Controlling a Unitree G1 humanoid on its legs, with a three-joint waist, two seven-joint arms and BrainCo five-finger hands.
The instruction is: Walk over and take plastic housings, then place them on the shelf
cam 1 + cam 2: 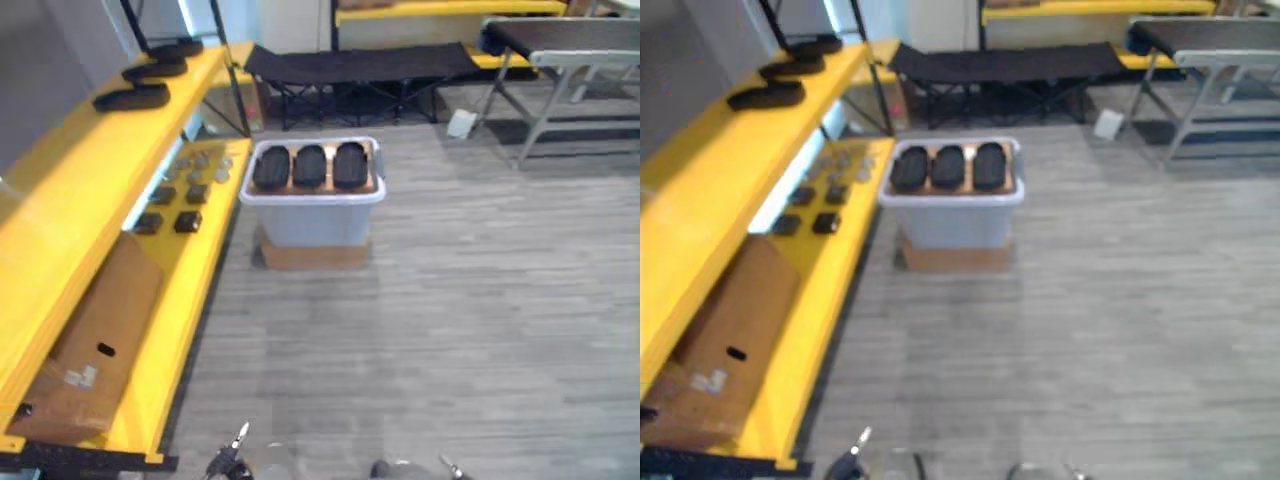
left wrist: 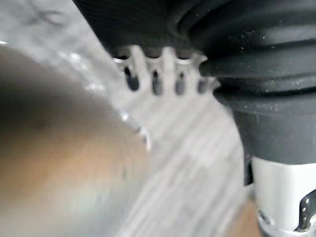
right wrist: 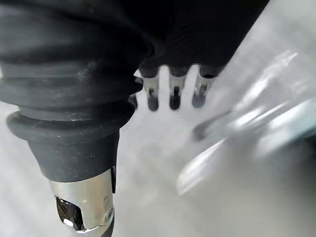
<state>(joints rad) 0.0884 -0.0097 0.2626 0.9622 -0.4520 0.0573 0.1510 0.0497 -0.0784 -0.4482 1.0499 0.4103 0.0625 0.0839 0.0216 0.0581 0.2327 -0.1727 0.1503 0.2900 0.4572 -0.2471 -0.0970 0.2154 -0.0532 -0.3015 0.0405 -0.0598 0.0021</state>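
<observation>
Three black oval plastic housings (image 1: 311, 166) lie side by side on a board across the top of a pale grey bin (image 1: 313, 215), which stands on the floor ahead, beside the yellow shelf (image 1: 70, 190). Three more black housings (image 1: 132, 97) lie in a row along the shelf's top tier at the left. My left hand (image 2: 158, 74) hangs over the grey plank floor with its fingers straight and nothing in them. My right hand (image 3: 173, 91) hangs the same way, with relaxed fingers and no load. Both hands are far from the bin.
The shelf's lower tier (image 1: 190, 270) carries several small dark parts (image 1: 172, 208) and a flat cardboard box (image 1: 95, 345). A black folding cot (image 1: 360, 65) stands behind the bin, and a grey metal table (image 1: 565, 50) at the back right. A small white object (image 1: 462, 123) lies on the floor.
</observation>
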